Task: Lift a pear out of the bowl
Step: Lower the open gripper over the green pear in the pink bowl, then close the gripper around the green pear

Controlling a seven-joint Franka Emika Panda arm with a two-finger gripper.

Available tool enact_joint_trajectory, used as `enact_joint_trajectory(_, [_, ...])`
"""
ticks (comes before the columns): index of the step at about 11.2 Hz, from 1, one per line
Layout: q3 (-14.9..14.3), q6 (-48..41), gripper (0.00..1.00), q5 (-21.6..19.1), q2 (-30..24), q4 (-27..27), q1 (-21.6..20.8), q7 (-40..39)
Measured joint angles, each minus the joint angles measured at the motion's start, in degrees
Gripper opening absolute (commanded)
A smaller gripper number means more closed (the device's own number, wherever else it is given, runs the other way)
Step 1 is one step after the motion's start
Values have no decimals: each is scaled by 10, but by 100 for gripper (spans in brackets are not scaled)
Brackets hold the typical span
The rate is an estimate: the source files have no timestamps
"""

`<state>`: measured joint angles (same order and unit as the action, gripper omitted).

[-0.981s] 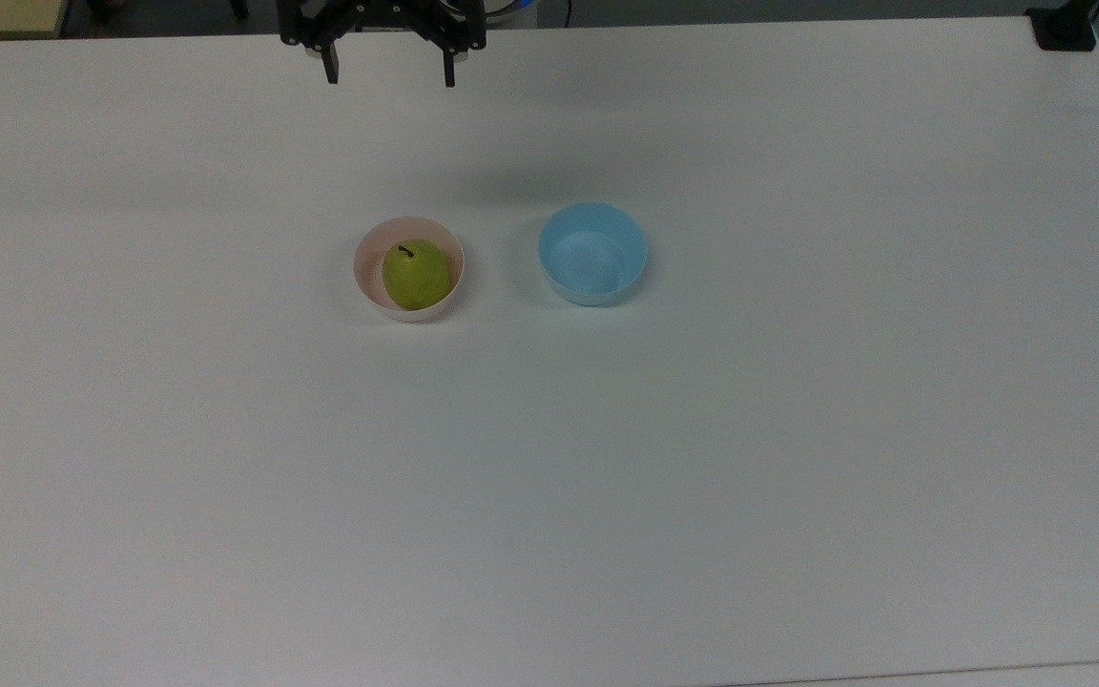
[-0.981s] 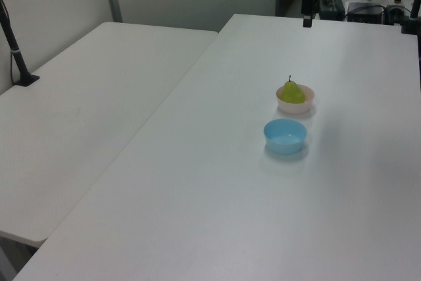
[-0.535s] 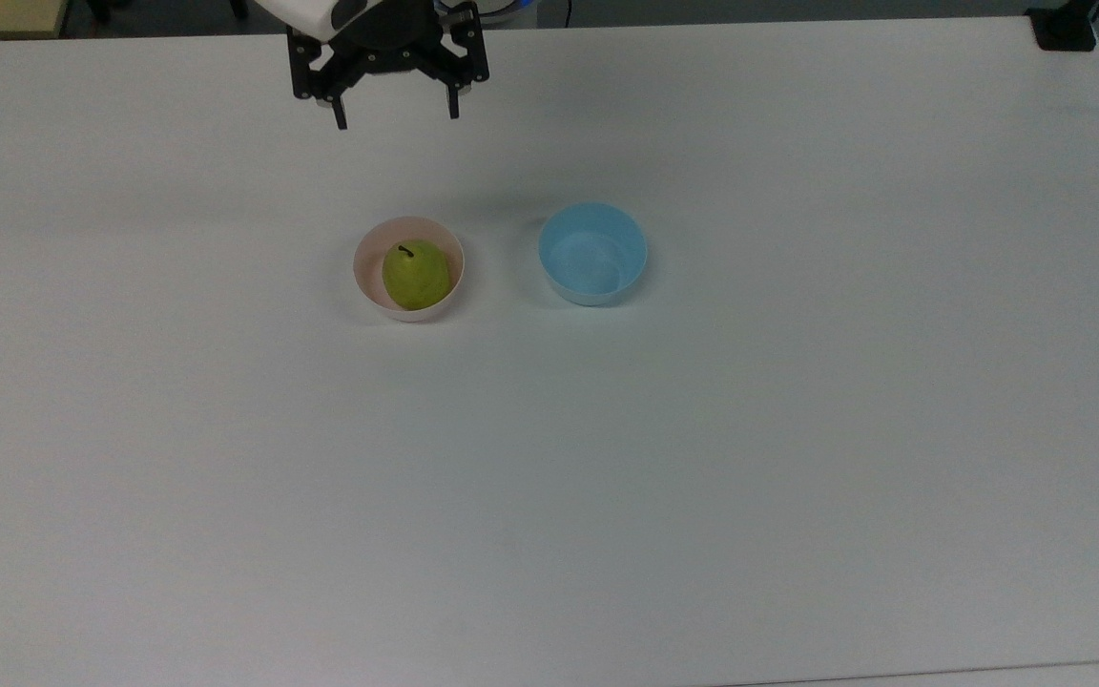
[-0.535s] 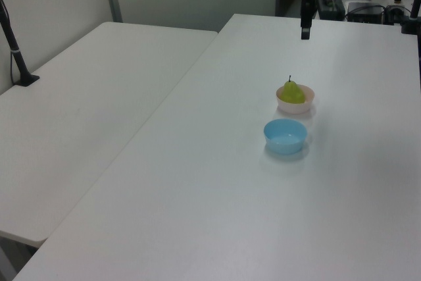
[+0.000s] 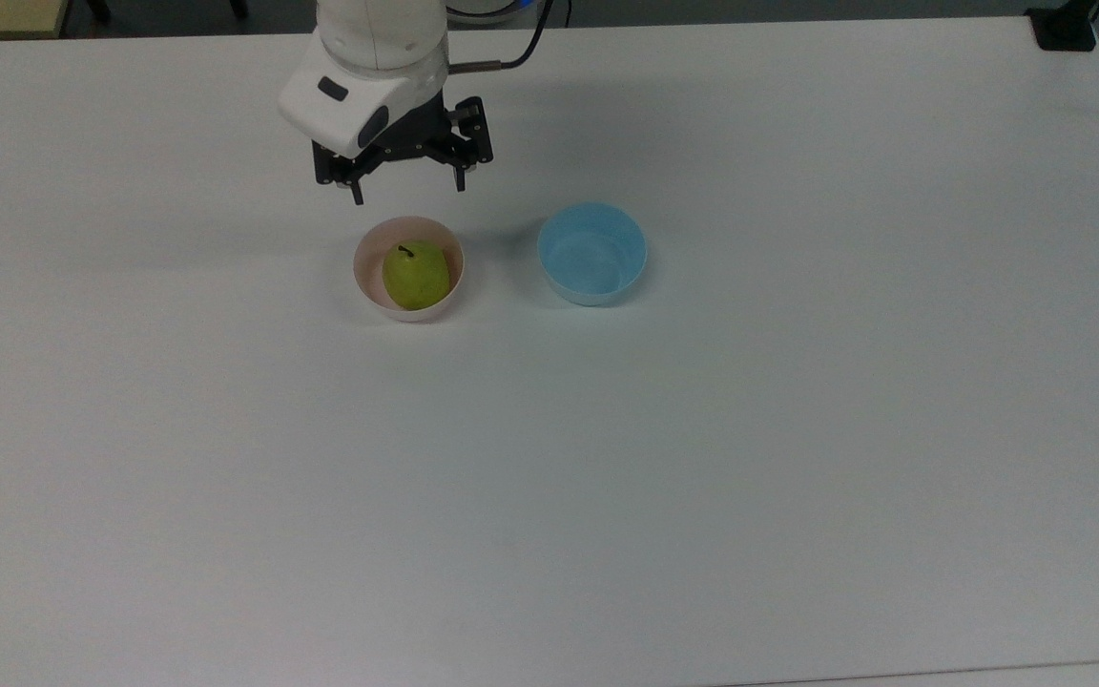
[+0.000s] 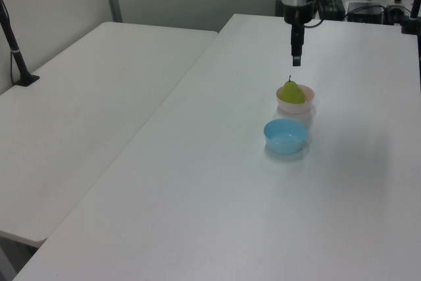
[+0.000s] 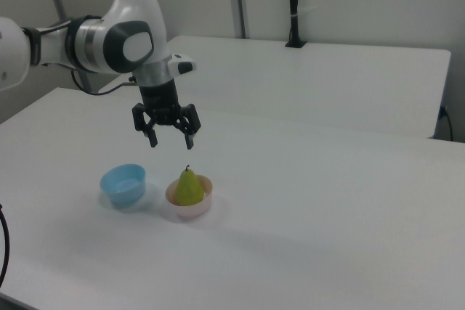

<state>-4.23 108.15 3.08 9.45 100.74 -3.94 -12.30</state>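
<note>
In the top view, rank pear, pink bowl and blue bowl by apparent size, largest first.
1-2. Pink bowl and blue bowl: they look about alike, so no ranking between them.
3. Pear, clearly smaller, sitting inside the pink bowl.

Arm (image 5: 373, 57): in the top view, cut off by the upper edge above the wrist; in the right view, its base end runs out past the left edge. Pear (image 5: 415, 275): its lower part sits below the rim of the pink bowl (image 5: 366, 286) and is hidden in the left view and the right view. Gripper (image 6: 296, 57): in the left view, seen edge-on, so one finger overlaps the other and their spacing cannot be read there. Table (image 5: 798, 429): in the top view, its left and lower sides are cut off by the edges.
</note>
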Motion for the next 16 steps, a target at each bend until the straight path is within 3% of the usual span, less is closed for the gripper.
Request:
enact_joint_trajectory(8, [-1, 88, 85, 18, 68, 43, 1, -6])
enact_joint_trajectory(14, [-2, 119, 82, 34, 85, 65, 2, -6])
enact_joint_trajectory(16, [-2, 119, 74, 35, 87, 65, 2, -6])
